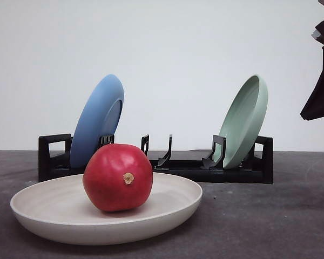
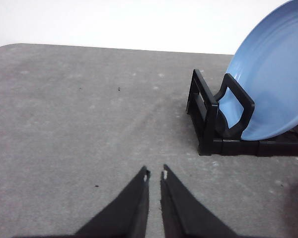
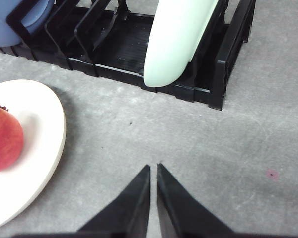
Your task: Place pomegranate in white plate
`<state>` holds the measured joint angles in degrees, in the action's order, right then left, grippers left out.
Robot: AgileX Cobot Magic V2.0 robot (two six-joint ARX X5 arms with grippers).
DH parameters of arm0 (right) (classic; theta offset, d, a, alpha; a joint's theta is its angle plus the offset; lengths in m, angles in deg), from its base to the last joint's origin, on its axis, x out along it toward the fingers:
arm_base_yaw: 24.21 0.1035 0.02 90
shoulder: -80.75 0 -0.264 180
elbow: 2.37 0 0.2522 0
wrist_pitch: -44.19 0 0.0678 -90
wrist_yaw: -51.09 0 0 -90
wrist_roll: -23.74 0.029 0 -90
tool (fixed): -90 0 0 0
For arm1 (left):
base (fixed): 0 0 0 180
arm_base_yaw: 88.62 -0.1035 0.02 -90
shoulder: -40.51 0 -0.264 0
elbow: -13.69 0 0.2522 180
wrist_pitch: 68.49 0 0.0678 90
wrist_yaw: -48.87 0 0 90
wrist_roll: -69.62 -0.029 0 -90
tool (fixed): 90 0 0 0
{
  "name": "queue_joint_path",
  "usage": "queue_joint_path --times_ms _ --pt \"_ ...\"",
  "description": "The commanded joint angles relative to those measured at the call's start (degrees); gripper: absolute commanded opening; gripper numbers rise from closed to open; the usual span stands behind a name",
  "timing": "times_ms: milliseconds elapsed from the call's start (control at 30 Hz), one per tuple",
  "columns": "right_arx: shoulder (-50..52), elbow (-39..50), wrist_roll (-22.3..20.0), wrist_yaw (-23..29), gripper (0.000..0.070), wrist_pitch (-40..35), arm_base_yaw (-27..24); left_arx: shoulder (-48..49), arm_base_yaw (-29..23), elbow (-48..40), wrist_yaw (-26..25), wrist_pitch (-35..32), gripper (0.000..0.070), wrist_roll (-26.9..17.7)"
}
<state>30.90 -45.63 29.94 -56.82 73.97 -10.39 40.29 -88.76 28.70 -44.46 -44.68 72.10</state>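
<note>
**userA:** Pomegranate (image 1: 117, 177) is sitting in the white plate (image 1: 54, 216), a bit right of the plate's middle, tan nub facing the front camera. Plate's on the grey table (image 1: 291, 216), nothing else in it.

**userB:** And the rack behind it?

**userA:** Black dish rack (image 1: 205, 171), left to right: blue plate (image 1: 94, 121) leaning in the left-end slot, bare slots in between, pale green plate (image 1: 245, 118) leaning near the right end.

**userB:** Grippers?

**userA:** Left gripper (image 2: 155, 174), seen from its own wrist cam: fingertips nearly touching, just a thin slit between them, nothing held, over bare table. That cam shows the rack's end from the side with the blue plate (image 2: 275, 84) in it. Right gripper (image 3: 153, 167): same deal, fingers almost together, empty. Its cam looks down on the green plate's (image 3: 174, 39) back, plus an edge of the white plate (image 3: 44, 148) with the pomegranate (image 3: 4, 139) in it. In front view there's a dark piece of the right arm (image 1: 321, 86) high at the right edge, well apart from the fruit.
</note>
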Motion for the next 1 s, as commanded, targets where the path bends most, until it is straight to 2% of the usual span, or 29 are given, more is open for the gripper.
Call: queue_joint_path --times_ms 0,200,300,367,467,533,767,967 --pt "-0.2 -0.1 -0.4 -0.1 0.0016 -0.6 0.2 0.1 0.0 -0.6 -0.1 -0.9 0.0025 0.1" --pt "0.7 -0.1 -0.7 -0.1 0.0016 -0.4 0.2 0.1 0.0 -0.6 -0.1 -0.9 0.0025 0.1" --pt "3.1 0.0 -6.5 1.5 0.0016 -0.1 0.2 0.1 0.0 -0.6 -0.1 -0.9 0.0025 0.1" --pt "6.2 0.7 -7.9 5.8 0.0016 -0.2 0.0 0.1 0.0 -0.6 -0.1 -0.9 0.0025 0.1" --pt "12.0 3.7 -8.0 11.9 0.0016 -1.3 -0.8 0.1 0.0 -0.6 -0.1 -0.9 0.0025 0.1" --pt "16.8 7.1 -8.0 13.4 0.0016 -2.5 -2.0 0.1 0.0 -0.6 -0.1 -0.9 0.0025 0.1" --pt "33.5 20.9 -6.3 13.6 0.0016 -7.2 -6.5 0.1 0.0 -0.6 -0.1 -0.9 0.0025 0.1" --pt "44.4 27.3 -4.6 15.4 0.0016 -7.2 -9.3 0.1 0.0 -0.6 -0.1 -0.9 0.0025 0.1"
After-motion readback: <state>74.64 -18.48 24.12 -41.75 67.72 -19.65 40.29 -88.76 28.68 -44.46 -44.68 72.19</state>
